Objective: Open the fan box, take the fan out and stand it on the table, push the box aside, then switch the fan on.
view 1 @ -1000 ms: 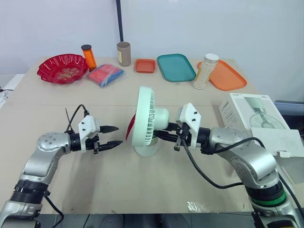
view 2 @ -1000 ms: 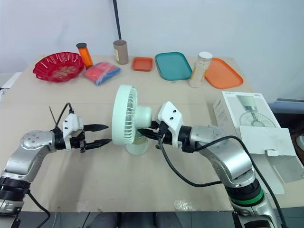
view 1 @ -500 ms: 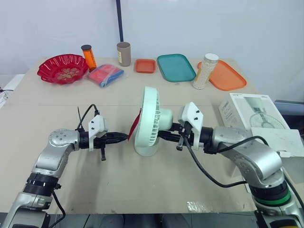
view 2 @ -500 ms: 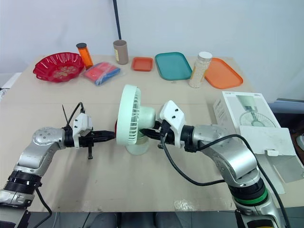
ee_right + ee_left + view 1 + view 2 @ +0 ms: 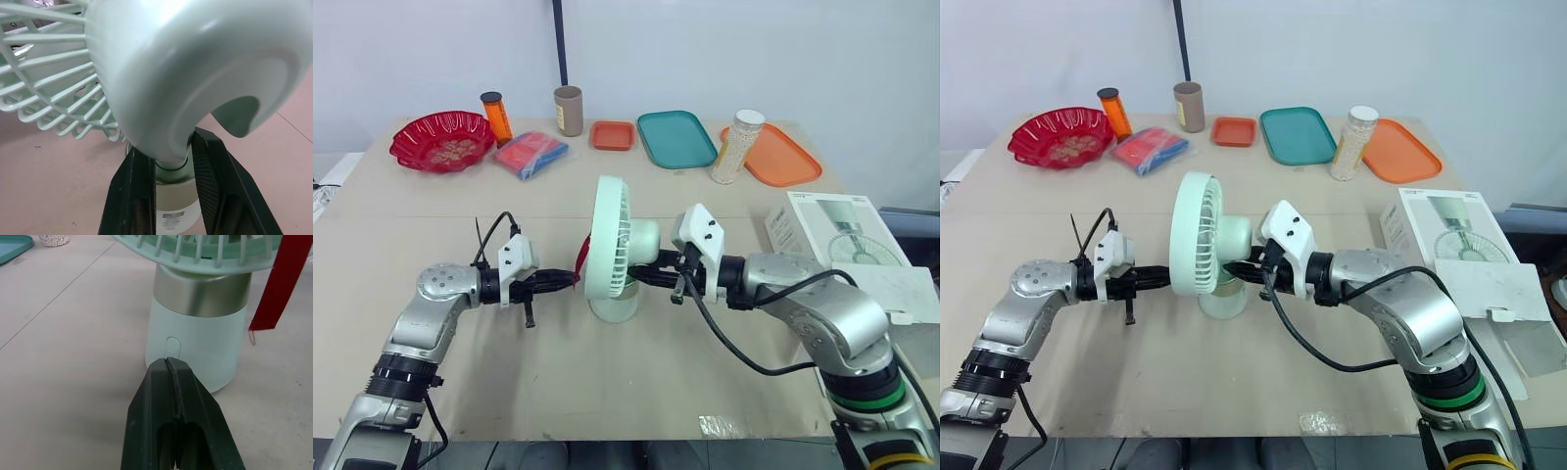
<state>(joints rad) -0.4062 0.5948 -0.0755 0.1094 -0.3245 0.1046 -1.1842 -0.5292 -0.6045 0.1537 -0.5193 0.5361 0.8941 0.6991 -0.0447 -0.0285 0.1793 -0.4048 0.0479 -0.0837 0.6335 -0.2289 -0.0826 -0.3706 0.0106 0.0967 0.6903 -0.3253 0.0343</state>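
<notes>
A pale green fan (image 5: 612, 245) stands upright in the middle of the table, with a red ribbon (image 5: 283, 284) hanging from its grille. My right gripper (image 5: 171, 164) is shut on the fan's neck from behind, one black finger (image 5: 132, 196) on each side. From the left, my left gripper (image 5: 570, 279) is shut and points at the fan's base. Its joined tips (image 5: 168, 363) are just short of the oval button (image 5: 172, 346) on the base. The white fan box (image 5: 837, 240) lies at the table's right edge, its flap open.
Along the far edge stand a red bowl (image 5: 442, 140), an orange bottle (image 5: 495, 117), a blue and red packet (image 5: 530, 154), a brown cup (image 5: 569, 110), a small orange tray (image 5: 613, 135), a teal tray (image 5: 676, 138), a white jar (image 5: 736, 147) and an orange tray (image 5: 783, 157).
My left gripper has shut and moved right, towards the fan's base. The fan's head has swung slightly while my right gripper kept its hold on the neck.
</notes>
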